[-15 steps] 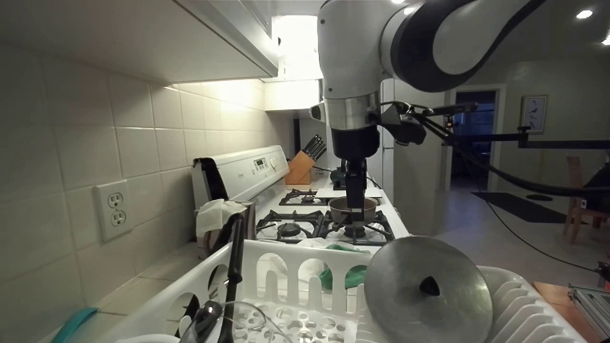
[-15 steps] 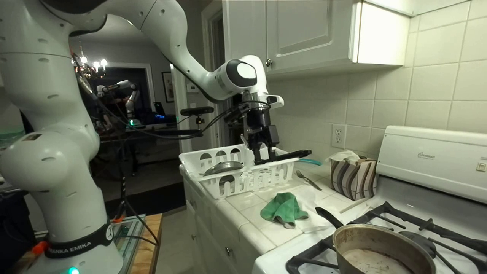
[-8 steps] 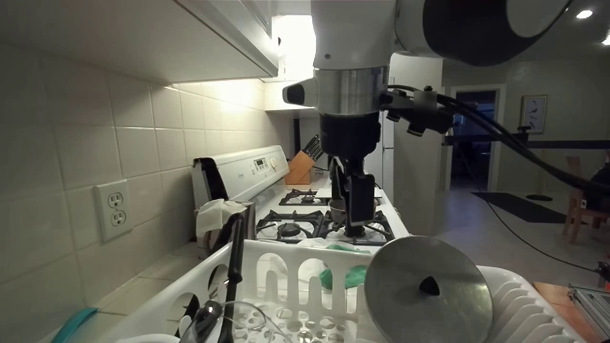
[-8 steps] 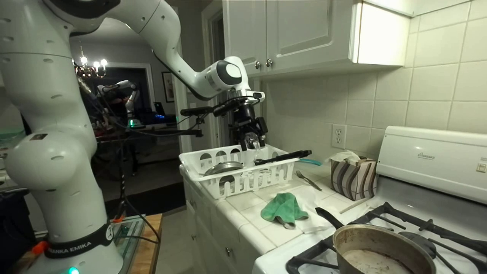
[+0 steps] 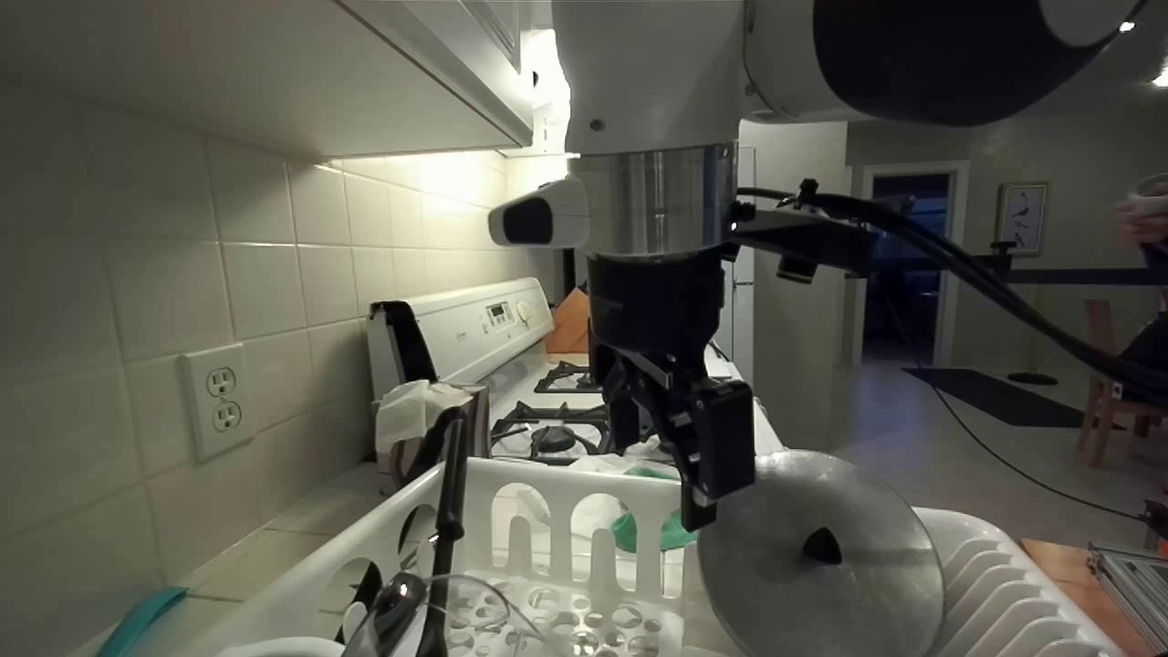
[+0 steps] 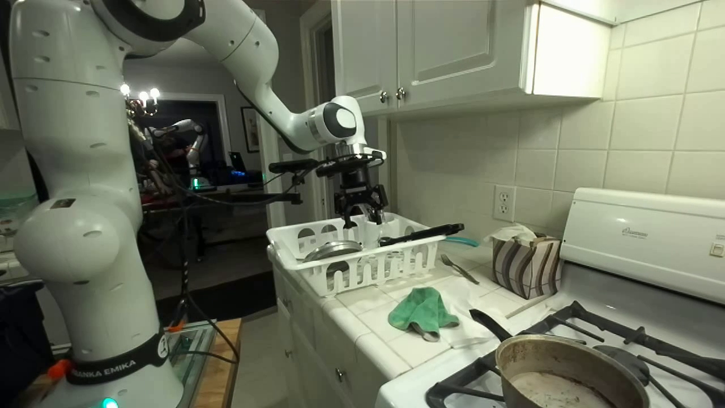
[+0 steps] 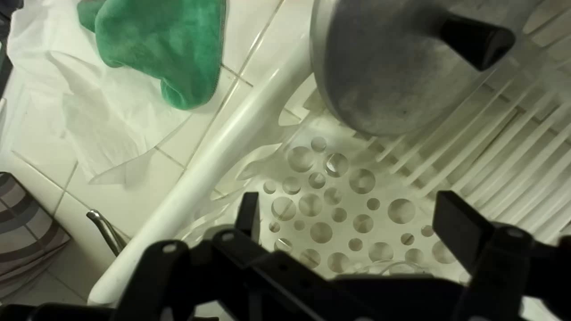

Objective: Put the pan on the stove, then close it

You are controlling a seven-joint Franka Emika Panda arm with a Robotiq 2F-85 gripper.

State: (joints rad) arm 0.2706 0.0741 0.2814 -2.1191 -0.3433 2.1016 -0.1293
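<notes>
The pan (image 6: 572,362), a worn metal pan with a black handle and no lid on it, sits on a burner grate of the white stove (image 6: 651,232). The stove also shows in an exterior view (image 5: 465,333), where my arm hides most of the pan. A round grey lid (image 5: 776,584) with a black knob stands tilted in the white dish rack; it also shows in the wrist view (image 7: 379,67). My gripper (image 7: 352,214) is open and empty above the rack's perforated floor, beside the lid and apart from its knob. It shows in both exterior views (image 5: 666,479) (image 6: 362,222).
The dish rack (image 6: 351,260) holds a black-handled utensil (image 5: 452,484) and clear glassware. A green cloth (image 6: 422,311), a fork (image 6: 459,269) and a striped tissue box (image 6: 527,263) lie between rack and stove. An upper cabinet (image 6: 453,51) overhangs the counter. A person's hand (image 5: 1141,224) shows at the edge.
My gripper has moved away from the stove and come over the rack towards the lid, turning as it went. Its fingers are still spread wide. Pan and lid have not moved.
</notes>
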